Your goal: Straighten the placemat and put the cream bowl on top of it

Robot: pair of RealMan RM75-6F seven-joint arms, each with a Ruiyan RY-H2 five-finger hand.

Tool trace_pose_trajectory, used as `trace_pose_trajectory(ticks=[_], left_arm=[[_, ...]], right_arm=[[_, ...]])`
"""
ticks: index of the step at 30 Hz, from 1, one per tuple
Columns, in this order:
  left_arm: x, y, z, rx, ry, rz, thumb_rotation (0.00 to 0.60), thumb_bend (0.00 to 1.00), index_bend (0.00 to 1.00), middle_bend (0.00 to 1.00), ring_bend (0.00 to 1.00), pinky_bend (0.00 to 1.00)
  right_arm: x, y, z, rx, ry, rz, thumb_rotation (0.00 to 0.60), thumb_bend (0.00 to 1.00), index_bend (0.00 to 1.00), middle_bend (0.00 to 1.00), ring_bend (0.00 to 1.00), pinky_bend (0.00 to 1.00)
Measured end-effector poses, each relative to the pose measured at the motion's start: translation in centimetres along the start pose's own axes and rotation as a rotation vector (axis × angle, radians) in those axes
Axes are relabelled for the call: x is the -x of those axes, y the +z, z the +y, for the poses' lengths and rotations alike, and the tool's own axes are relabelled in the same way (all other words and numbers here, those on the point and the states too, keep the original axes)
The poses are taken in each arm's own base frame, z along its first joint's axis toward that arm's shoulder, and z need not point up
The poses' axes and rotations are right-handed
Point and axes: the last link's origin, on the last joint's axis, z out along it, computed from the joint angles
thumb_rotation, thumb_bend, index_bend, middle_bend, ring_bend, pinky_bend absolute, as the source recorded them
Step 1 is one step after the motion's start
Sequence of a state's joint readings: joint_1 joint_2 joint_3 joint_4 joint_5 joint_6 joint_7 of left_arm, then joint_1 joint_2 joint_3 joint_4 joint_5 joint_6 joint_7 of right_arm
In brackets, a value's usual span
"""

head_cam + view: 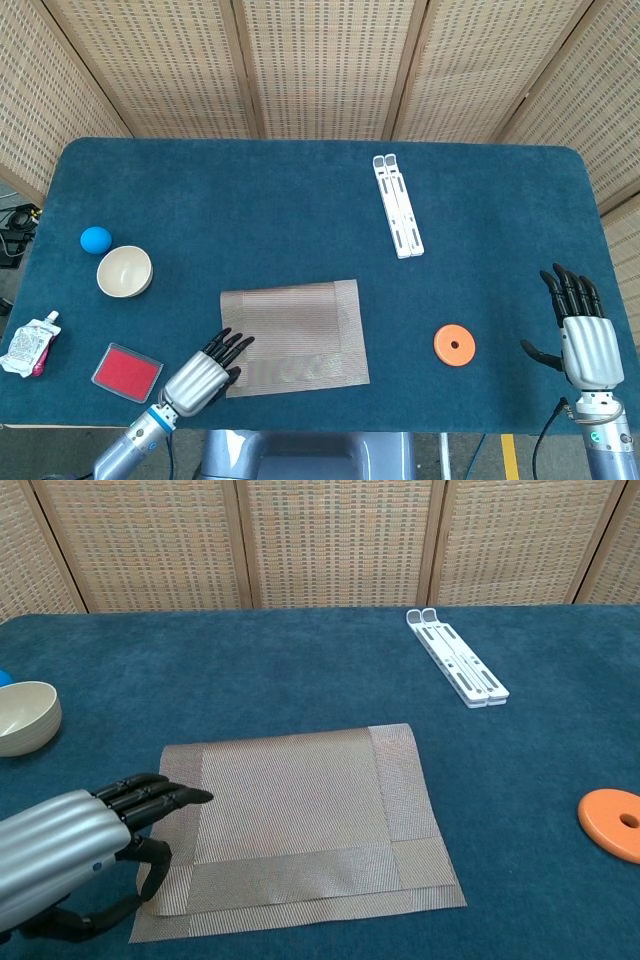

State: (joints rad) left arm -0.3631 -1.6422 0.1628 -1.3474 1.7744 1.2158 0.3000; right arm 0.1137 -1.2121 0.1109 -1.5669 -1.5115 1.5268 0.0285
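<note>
A: Where do we find the woven grey-brown rectangular placemat (294,338)?

B: We see it at the near centre of the blue felt-covered table (300,200), lying folded over, its edges close to square with the table front. In the chest view a second layer shows along its near edge.

A: And the round cream bowl (124,271)?

B: It sits upright at 10 o'clock from the placemat, well apart from it. A small blue ball (95,239) lies just beside the bowl at 11 o'clock.

A: State of the left hand (75,845)?

B: Its dark fingertips (170,795) lie extended over the placemat's left edge and its thumb curls at the near-left corner. It grips the mat.

A: The right hand (583,335)?

B: It is held at 3 o'clock, well apart from the placemat, fingers straight and spread, holding nothing.

A: Other items?

B: An orange flat disc (454,345) lies between the placemat and the right hand, a white folded plastic stand (398,205) at 1 o'clock, and a red square pad in a clear frame (127,371) and a crumpled white pouch (30,344) at 9 o'clock.
</note>
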Motion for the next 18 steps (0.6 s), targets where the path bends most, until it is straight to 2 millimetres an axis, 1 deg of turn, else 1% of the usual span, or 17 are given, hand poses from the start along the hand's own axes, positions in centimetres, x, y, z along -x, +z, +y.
trace_pose_trajectory(ticks=[4,7,13,18], left_arm=[[-1.5,1.0,-0.2,-0.004,-0.004,0.047,0.6,0.51,0.58,0.0,0.0,0.0],[-3.3,2.5,-0.6,-0.015,0.001,0.095,0.6,0.52,0.58,0.0,0.0,0.0],[-6.7,6.3,-1.6,-0.036,0.018,0.14,0.6,0.51,0.58,0.0,0.0,0.0],[-8.5,9.2,-2.4,-0.053,0.039,0.153,0.6,0.51,0.57,0.0,0.0,0.0]], right_arm=[[-0.1,0.0,0.0,0.001,0.0,0.004,0.6,0.12,0.0,0.0,0.0,0.0],[-0.2,0.1,0.2,0.005,0.0,0.005,0.6,0.12,0.0,0.0,0.0,0.0],[-0.1,0.4,0.5,0.019,-0.002,-0.001,0.6,0.12,0.0,0.0,0.0,0.0],[0.1,0.7,1.0,0.039,-0.005,-0.012,0.6,0.12,0.0,0.0,0.0,0.0]])
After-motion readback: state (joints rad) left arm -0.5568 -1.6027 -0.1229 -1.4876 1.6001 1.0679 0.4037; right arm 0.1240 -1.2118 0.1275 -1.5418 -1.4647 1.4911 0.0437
